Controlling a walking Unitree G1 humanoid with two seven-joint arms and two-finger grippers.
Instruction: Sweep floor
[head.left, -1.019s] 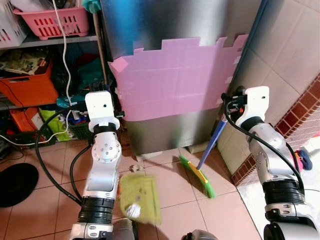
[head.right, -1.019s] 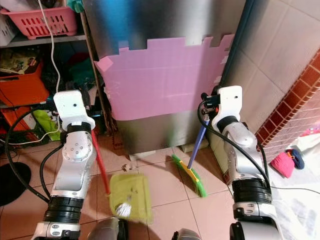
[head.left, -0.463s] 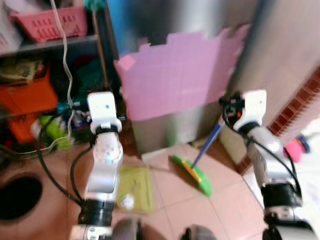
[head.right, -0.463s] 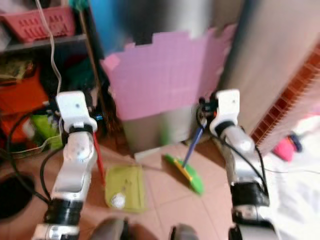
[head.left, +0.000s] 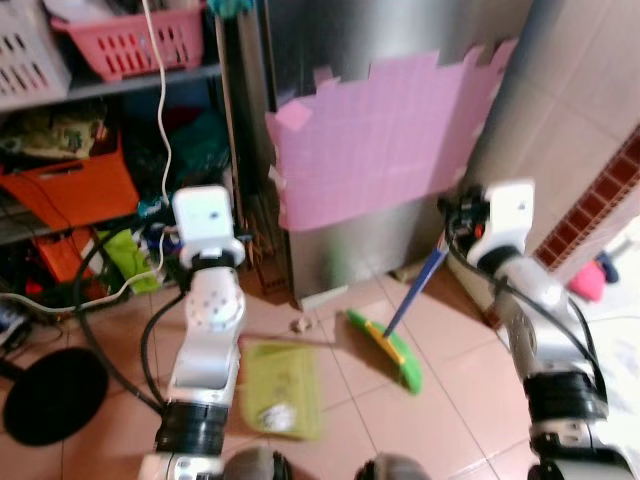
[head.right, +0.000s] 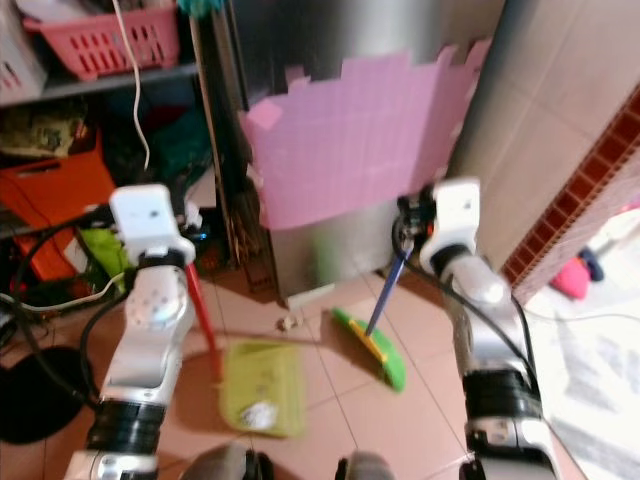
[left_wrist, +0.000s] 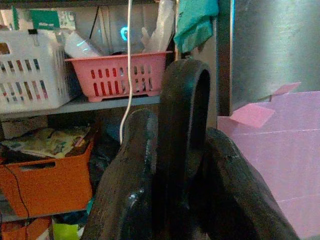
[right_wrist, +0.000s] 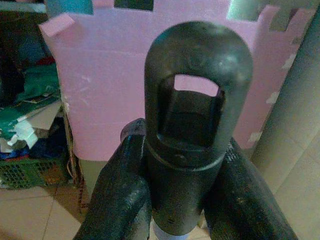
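Note:
My left gripper (left_wrist: 182, 150) is shut on the black looped end of the dustpan's handle (left_wrist: 184, 100). Its red stick (head.right: 203, 320) runs down to the yellow-green dustpan (head.left: 282, 390) lying flat on the tiles, with a white crumpled scrap (head.left: 272, 414) in it. My right gripper (right_wrist: 185, 165) is shut on the broom's black handle end (right_wrist: 197, 90). The blue shaft (head.left: 415, 295) slants down to the green broom head (head.left: 385, 350), which rests on the floor right of the dustpan. A small bit of debris (head.left: 298, 324) lies by the fridge's base, between pan and broom.
A steel fridge (head.left: 380, 40) with a pink foam mat (head.left: 390, 130) taped on stands just ahead. Cluttered shelves at left hold a pink basket (head.left: 130, 40) and an orange bin (head.left: 70, 185). A black round object (head.left: 50, 395) lies on the floor at left. The tiled wall (head.left: 590, 110) closes the right.
The whole picture has shifted and blurred, so the camera moved. Broom head and dustpan keep their places by my arms. Both grips are the same.

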